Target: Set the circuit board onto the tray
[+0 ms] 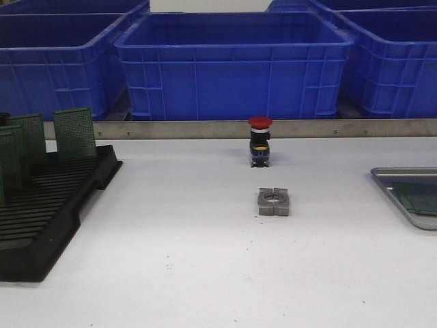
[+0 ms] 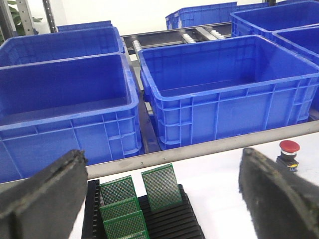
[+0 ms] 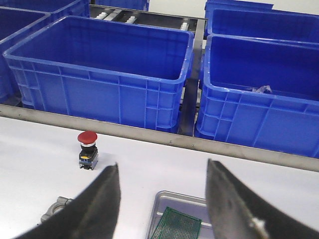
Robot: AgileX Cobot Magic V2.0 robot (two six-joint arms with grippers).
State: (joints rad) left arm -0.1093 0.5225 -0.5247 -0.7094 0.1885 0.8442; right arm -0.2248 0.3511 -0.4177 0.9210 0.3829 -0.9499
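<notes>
Several green circuit boards (image 1: pixel 74 133) stand upright in a black slotted rack (image 1: pixel 48 205) at the table's left. The silver tray (image 1: pixel 389 172) lies at the right edge with one green circuit board (image 1: pixel 418 197) flat on its floor. Neither gripper appears in the front view. In the left wrist view my left gripper (image 2: pixel 162 155) is open above the rack (image 2: pixel 174 224), and the boards (image 2: pixel 160 189) show between its fingers, untouched. The right wrist view shows my right gripper (image 3: pixel 162 167) open and empty above the tray (image 3: pixel 172 196) and the board (image 3: pixel 177 226) lying in it.
A red-capped push-button switch (image 1: pixel 260 140) stands mid-table, with a grey metal ring block (image 1: pixel 274 201) just in front of it. Big blue bins (image 1: pixel 232 61) sit behind a metal rail (image 1: pixel 205 128) along the table's far edge.
</notes>
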